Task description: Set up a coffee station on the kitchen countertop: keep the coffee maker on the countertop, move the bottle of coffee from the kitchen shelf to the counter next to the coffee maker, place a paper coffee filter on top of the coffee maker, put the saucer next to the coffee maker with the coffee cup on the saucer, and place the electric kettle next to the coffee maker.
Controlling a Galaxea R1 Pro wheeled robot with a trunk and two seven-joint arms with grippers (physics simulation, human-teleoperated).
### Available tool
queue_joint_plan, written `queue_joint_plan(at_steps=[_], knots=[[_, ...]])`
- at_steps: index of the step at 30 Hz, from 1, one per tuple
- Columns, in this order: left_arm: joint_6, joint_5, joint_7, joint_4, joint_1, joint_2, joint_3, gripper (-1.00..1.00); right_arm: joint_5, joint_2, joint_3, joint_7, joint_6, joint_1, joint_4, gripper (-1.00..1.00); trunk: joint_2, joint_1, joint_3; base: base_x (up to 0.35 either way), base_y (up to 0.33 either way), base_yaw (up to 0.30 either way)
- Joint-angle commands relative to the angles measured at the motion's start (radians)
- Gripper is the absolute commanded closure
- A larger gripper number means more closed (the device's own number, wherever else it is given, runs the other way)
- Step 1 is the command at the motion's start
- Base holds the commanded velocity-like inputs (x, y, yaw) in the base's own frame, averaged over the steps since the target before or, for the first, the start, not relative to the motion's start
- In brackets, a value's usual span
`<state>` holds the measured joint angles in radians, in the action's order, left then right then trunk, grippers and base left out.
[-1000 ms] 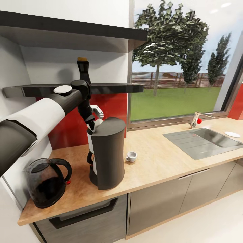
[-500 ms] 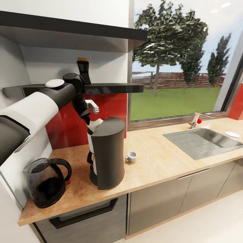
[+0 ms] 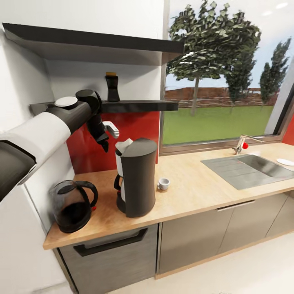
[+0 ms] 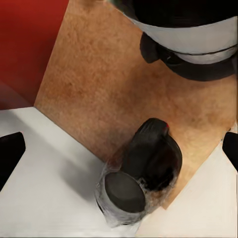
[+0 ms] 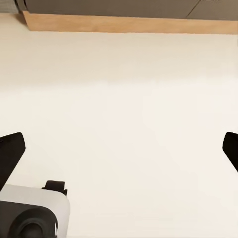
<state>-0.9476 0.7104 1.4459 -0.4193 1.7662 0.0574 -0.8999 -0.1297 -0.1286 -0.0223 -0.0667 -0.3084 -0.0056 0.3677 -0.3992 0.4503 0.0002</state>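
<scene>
**A:** Item one, the left gripper [image 3: 107,136]. What is it doing?

**B:** It is hanging in the air under the kitchen shelf [image 3: 134,106], pointing down, fingers spread wide with nothing between them. In its wrist view the two fingertips [image 4: 11,148] are sitting at opposite edges, far apart, over the electric kettle [image 4: 139,181] and the kitchen countertop [image 4: 99,94].

**A:** Item two, the bottle of coffee [image 3: 112,87]?

**B:** It is standing upright on the shelf, long axis vertical, yellow-orange cap up. From the left gripper it is lying above and just to the far side, with the shelf board sitting between the two. My judgement: the gripper is facing the wrong way for it, so the coming move is calling for a rise past the shelf's front edge and a turn to level, closing across the bottle's sides.

**A:** Which arm is nearer?

**B:** The left, clearly. The right gripper [image 5: 119,148] is hanging spread and empty over pale floor, well apart from the shelf.

**A:** Remaining stock?

**B:** The coffee maker [image 3: 139,177] is standing on the countertop below and beside the left gripper; the kettle is sitting near it, towards the wall; the coffee cup [image 3: 163,183] is resting on the counter just beyond the maker; the saucer [image 3: 286,162] is lying far off past the sink [image 3: 245,169]. A white piece is showing at the maker's top; I cannot tell if it is the filter.
</scene>
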Motion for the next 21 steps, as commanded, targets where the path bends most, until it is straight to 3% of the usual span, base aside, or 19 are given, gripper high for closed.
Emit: queue_joint_plan(at_steps=[1,4,9,18,21], knots=[[-0.011,0.009,0.008,-0.003,-0.001,0.001,-0.001,-1.0,-0.01,0.0,-0.002,-0.007,-0.002,-0.001,-0.001,-1.0,-0.001,0.0,0.0,-0.323,0.0,0.262],[-0.011,0.009,0.005,-0.003,-0.002,0.002,0.0,-1.0,-0.01,0.0,-0.002,-0.007,-0.002,-0.001,-0.001,-1.0,-0.001,0.0,0.0,-0.324,0.0,0.267],[-0.014,0.0,-0.001,-0.003,-0.005,0.01,0.019,-1.0,-0.01,0.0,-0.002,-0.007,-0.002,-0.001,-0.001,-1.0,-0.001,0.0,0.0,-0.093,-0.025,0.022],[-0.008,-0.003,-0.008,-0.006,-0.013,0.071,0.188,-1.0,-0.01,0.0,-0.002,-0.007,-0.002,-0.001,-0.001,-1.0,-0.001,0.0,0.0,-0.007,-0.002,0.002],[0.003,-0.003,-0.01,-0.007,-0.025,0.078,0.212,-1.0,-0.01,0.0,-0.002,-0.007,-0.002,-0.001,-0.001,-1.0,-0.001,0.0,0.0,-0.046,-0.033,0.003]])
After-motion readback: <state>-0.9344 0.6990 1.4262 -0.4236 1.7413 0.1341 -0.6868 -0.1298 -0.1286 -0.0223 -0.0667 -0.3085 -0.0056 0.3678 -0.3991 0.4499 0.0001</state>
